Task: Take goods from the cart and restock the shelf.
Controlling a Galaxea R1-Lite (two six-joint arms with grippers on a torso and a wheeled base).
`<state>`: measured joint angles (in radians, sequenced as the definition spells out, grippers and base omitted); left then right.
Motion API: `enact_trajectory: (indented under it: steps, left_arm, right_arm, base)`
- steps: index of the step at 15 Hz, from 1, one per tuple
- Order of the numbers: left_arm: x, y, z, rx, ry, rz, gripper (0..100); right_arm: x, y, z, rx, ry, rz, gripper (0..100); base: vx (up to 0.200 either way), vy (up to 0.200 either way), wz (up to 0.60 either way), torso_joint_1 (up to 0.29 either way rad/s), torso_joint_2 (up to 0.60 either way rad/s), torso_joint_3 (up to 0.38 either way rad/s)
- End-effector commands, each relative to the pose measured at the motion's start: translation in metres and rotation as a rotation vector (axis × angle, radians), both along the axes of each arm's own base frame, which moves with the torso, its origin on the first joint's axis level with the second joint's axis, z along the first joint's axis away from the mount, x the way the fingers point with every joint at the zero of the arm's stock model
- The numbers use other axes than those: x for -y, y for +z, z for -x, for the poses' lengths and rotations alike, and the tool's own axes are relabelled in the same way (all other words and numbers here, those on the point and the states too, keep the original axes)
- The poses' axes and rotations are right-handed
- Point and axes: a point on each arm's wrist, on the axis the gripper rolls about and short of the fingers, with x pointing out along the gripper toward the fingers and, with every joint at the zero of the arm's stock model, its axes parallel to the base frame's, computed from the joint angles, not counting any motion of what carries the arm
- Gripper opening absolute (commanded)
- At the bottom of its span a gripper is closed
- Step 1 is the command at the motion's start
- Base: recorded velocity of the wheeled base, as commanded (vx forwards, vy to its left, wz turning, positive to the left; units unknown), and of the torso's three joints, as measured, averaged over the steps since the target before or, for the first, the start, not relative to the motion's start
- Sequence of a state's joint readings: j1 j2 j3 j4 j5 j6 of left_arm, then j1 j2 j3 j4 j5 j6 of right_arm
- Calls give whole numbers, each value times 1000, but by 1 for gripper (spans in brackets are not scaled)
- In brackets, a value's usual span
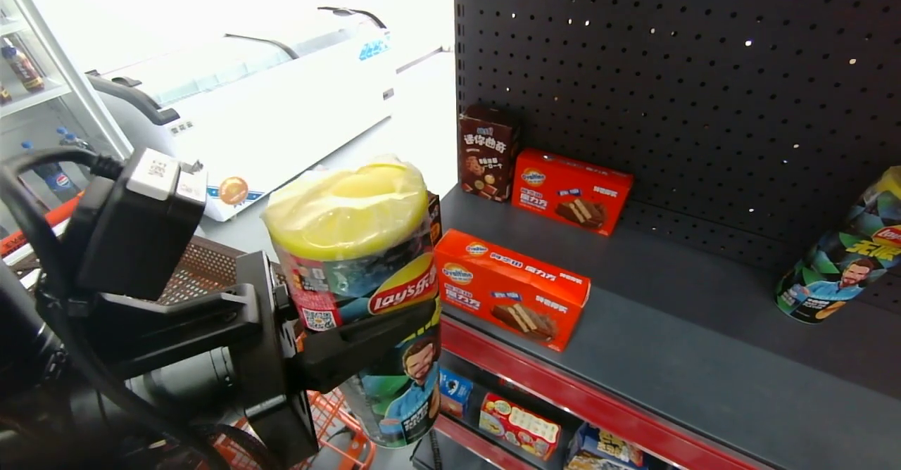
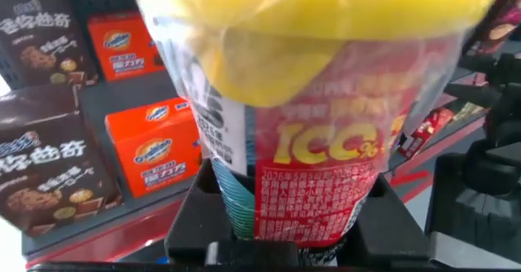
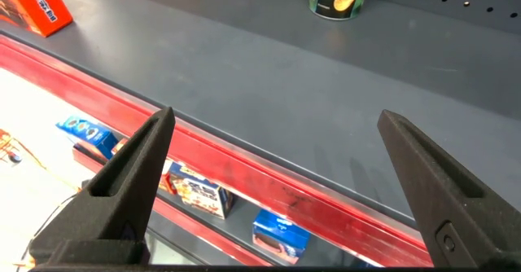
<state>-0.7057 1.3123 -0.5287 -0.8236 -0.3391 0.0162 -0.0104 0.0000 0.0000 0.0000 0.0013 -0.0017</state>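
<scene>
yellow-lidded chip can (image 1: 359, 266) upright (plastic-wrapped top), clamped in left hand (image 1: 338, 336), beside shelf (image 1: 676, 329)

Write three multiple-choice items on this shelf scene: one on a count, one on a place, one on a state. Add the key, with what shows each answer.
1. How many orange boxes are on the grey shelf?
A one
B two
C four

2. Where is the yellow-lidded canister?
A standing on the shelf
B in the left gripper
C lying on the shelf

3. The right gripper is:
A open and empty
B shut on a box
C shut on a canister

Key:
1 B: the head view shows two, one near the front and one farther back.
2 B: the gripper clamps its sides, off the shelf.
3 A: its fingers stand wide apart with nothing between.
</scene>
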Motion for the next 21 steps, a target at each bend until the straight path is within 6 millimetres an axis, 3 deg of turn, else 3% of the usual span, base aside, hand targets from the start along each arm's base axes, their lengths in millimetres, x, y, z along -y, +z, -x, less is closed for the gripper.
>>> enact_trajectory:
  steps: [1,14,21]
  left_arm:
    - [7,6,-3,11,-30,10,0]
    - [20,12,-6,24,-92,19,0]
    - [17,10,-6,22,-82,15,0]
  right_arm:
    - [0,0,0,0,0,0,100]
    - [0,0,0,0,0,0,100]
    - [0,0,0,0,0,-2,100]
  base:
    - [0,0,-600,7,2,2]
    - [0,0,-600,1,4,3]
    - [0,0,0,0,0,0]
